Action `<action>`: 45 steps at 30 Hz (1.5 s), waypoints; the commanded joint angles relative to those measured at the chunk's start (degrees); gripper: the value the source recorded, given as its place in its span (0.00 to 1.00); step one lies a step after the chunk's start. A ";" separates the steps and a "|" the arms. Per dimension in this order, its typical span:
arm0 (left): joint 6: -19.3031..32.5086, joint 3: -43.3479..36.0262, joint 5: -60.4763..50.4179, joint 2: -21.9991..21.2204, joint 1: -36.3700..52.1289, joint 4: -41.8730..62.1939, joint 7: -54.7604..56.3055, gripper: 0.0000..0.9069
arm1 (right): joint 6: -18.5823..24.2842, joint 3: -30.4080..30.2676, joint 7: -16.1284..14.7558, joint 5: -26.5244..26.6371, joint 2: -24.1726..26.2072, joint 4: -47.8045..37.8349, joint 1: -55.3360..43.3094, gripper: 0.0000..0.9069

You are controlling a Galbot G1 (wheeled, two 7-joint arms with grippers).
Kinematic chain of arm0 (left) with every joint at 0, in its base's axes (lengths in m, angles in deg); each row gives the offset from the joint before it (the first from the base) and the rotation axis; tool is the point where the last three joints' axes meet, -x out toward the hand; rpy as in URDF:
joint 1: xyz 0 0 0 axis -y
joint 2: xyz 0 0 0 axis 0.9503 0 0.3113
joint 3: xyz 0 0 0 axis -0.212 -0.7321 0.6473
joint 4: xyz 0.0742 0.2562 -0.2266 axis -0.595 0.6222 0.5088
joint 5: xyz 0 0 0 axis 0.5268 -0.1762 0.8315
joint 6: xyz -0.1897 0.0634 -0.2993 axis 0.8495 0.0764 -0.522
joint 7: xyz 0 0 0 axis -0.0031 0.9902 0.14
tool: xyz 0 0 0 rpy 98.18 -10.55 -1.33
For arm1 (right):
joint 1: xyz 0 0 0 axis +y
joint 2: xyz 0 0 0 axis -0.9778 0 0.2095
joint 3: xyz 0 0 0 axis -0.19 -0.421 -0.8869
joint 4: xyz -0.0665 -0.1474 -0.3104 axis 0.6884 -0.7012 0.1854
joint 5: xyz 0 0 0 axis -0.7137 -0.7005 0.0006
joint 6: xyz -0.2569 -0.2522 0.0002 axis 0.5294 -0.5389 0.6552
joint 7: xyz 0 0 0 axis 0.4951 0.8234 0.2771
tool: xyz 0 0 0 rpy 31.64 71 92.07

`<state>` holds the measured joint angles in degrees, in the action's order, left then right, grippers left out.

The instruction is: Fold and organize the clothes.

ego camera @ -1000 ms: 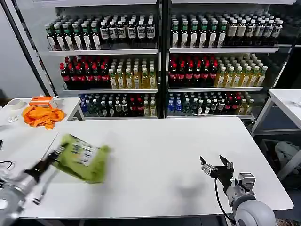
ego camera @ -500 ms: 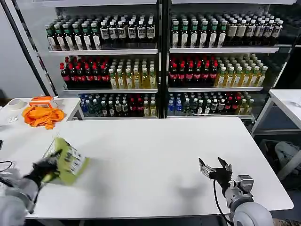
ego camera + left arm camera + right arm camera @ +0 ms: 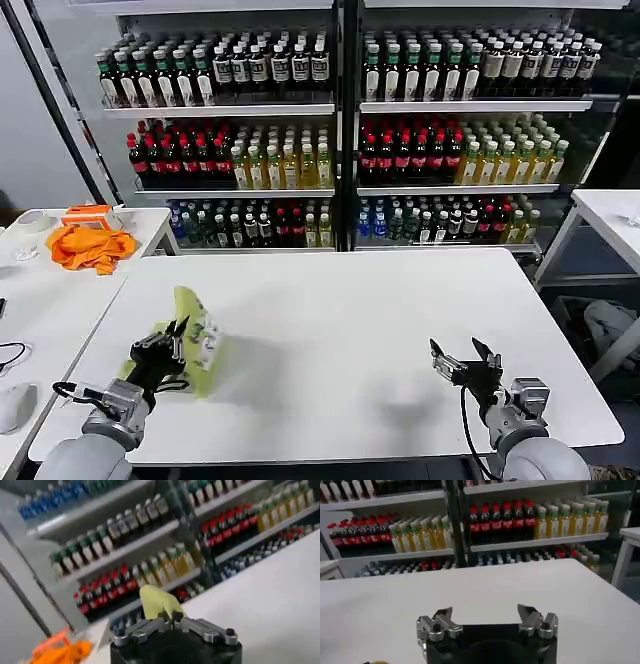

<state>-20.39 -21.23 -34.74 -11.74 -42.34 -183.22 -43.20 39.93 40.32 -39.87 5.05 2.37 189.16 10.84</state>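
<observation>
The white table (image 3: 350, 330) serves as the landmark here: a broad, smooth, matte slab with squared corners.

Above its near-left corner the left gripper (image 3: 163, 345) holds the T-shirt (image 3: 195, 340), a soft, thin, yellow-green fabric bunched into a compact folded wad with a paler printed label patch on its outer face. The bundle stands tilted above the table's surface near the left edge, casting a soft shadow to its right. In the left wrist view the dark metal fingers (image 3: 197, 627) are drawn together, their tips meeting on a limp, rounded tongue of the same yellow-green cloth (image 3: 157, 601) that rises between them; the jaws are closed on the fabric.

Above the table's near-right corner hangs the right gripper (image 3: 465, 362), black and angular, holding nothing. In the right wrist view its two grey metal fingers (image 3: 440, 622) stand wide apart, with bare table top between them.

Beyond the table's far edge stands a glass-fronted shelf unit (image 3: 340, 130) packed with rows of upright bottles with dark, red, yellow and blue contents. Off the table's far-left corner, on a second white table (image 3: 60, 290), lies a crumpled bright orange cloth heap (image 3: 90, 245), loose and wrinkled.
</observation>
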 commanded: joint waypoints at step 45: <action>18.44 -10.02 -79.98 -1.70 -0.81 19.56 9.39 0.02 | 0.31 2.90 0.04 0.41 0.05 0.06 3.03 1.00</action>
<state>-3.56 -21.37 -107.13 -11.94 -43.89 -161.59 -30.52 40.20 42.69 -39.79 5.39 2.39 189.03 13.33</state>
